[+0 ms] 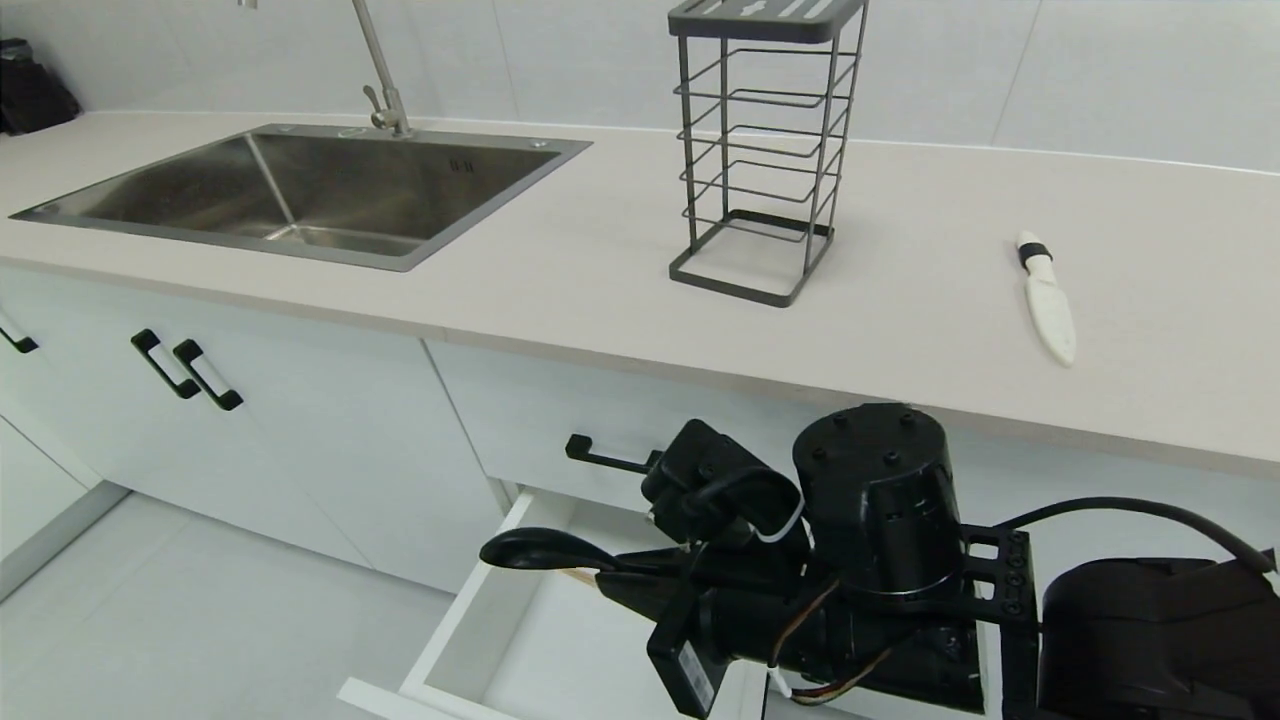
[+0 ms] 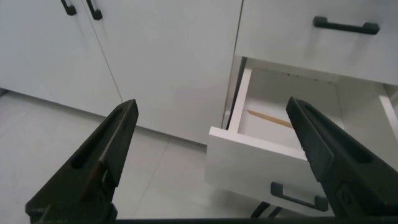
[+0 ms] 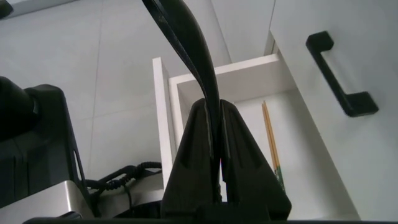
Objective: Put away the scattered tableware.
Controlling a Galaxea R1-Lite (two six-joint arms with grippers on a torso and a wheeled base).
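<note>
A black spoon (image 1: 540, 548) hangs above the open white drawer (image 1: 470, 610) below the counter, and my right gripper (image 1: 640, 580) is shut on its handle. In the right wrist view the spoon (image 3: 186, 43) sticks out past the gripper (image 3: 213, 109), over the drawer (image 3: 163, 112), where wooden chopsticks (image 3: 271, 140) lie inside. My left gripper (image 2: 211, 109) is open and holds nothing, out in front of the cabinets and facing the drawer (image 2: 255, 146) with the chopsticks (image 2: 268, 118). A white knife (image 1: 1046, 297) lies on the counter at the right.
A dark wire rack (image 1: 765, 150) stands on the counter's middle. A steel sink (image 1: 300, 185) with a tap is at the left. Closed cabinet doors with black handles (image 1: 185, 370) line the left, and a shut drawer's handle (image 1: 605, 458) is above the open one.
</note>
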